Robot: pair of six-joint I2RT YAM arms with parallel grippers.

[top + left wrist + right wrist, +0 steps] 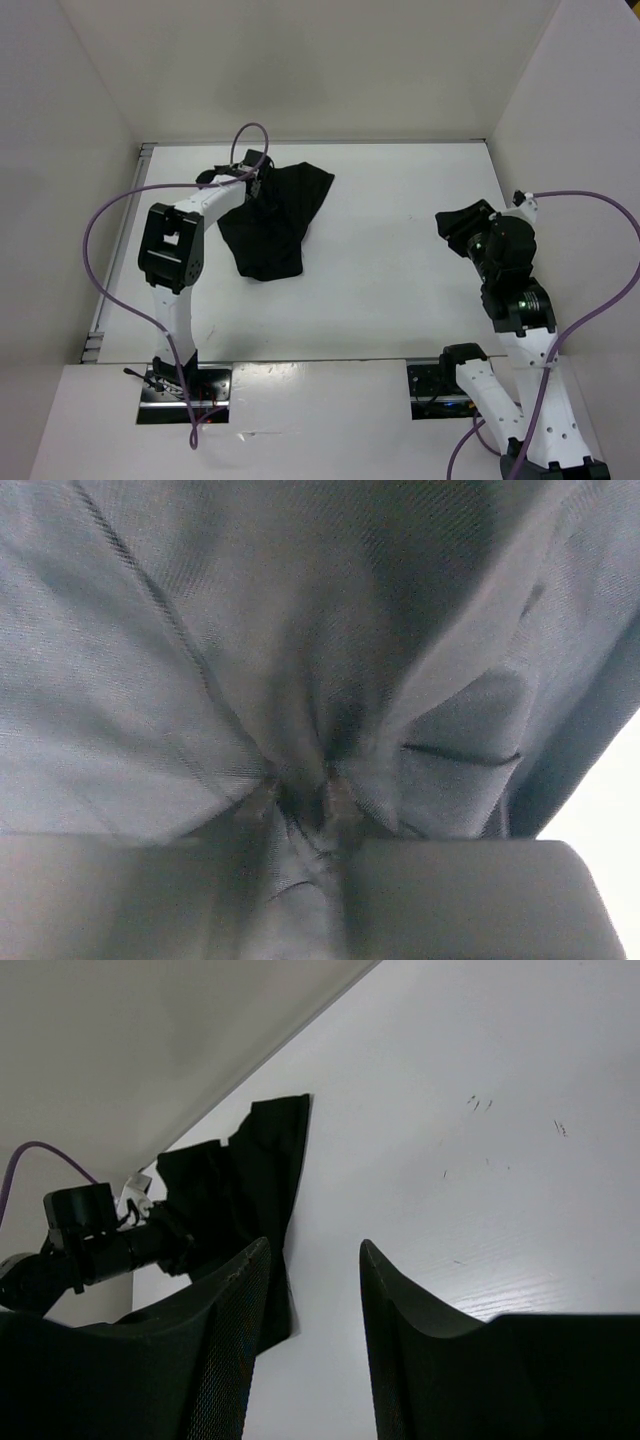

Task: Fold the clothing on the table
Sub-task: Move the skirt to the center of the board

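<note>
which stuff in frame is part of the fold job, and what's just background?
Part of the job:
- clothing, black, bunched
- table
- left gripper, pinching the clothing
- right gripper, open, empty, off to the right

Just there:
- purple cables
- white walls
- arm base plates

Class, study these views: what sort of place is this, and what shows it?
Likely a robot lab test cell: a white table boxed by plain walls, the left arm and right arm mounted at its near edge.
</note>
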